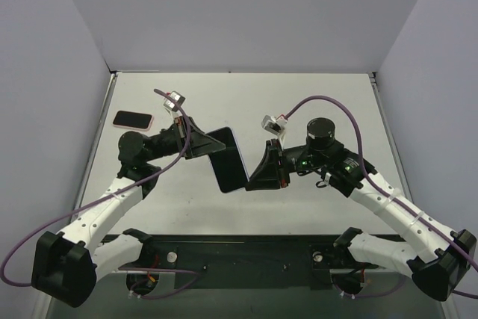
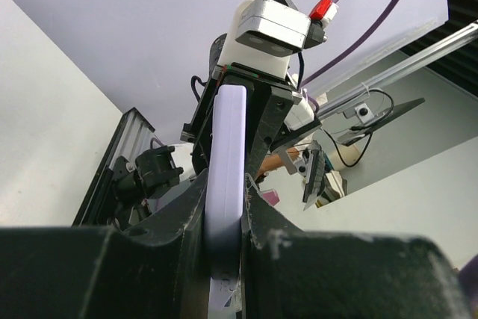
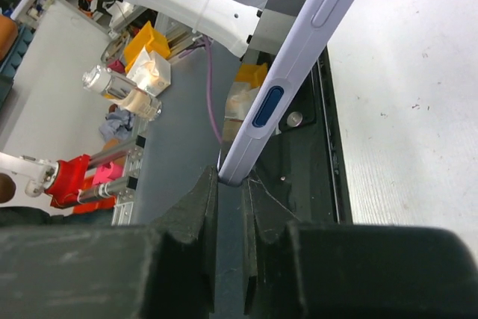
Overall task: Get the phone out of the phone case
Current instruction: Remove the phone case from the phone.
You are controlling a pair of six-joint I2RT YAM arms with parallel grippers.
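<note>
A dark-screened phone in a pale lilac case [image 1: 228,158] is held above the table between both arms. My left gripper [image 1: 203,143] is shut on its upper left end; the left wrist view shows the lilac edge [image 2: 225,177] pinched between the jaws. My right gripper [image 1: 258,175] is shut on the lower right corner; the right wrist view shows the case edge [image 3: 287,87] with its blue side button, its corner between the fingers [image 3: 196,207]. The phone sits in its case.
A second phone in a pink case [image 1: 133,119] lies at the table's far left. The black base rail [image 1: 239,248] runs along the near edge. Grey walls enclose the table on three sides.
</note>
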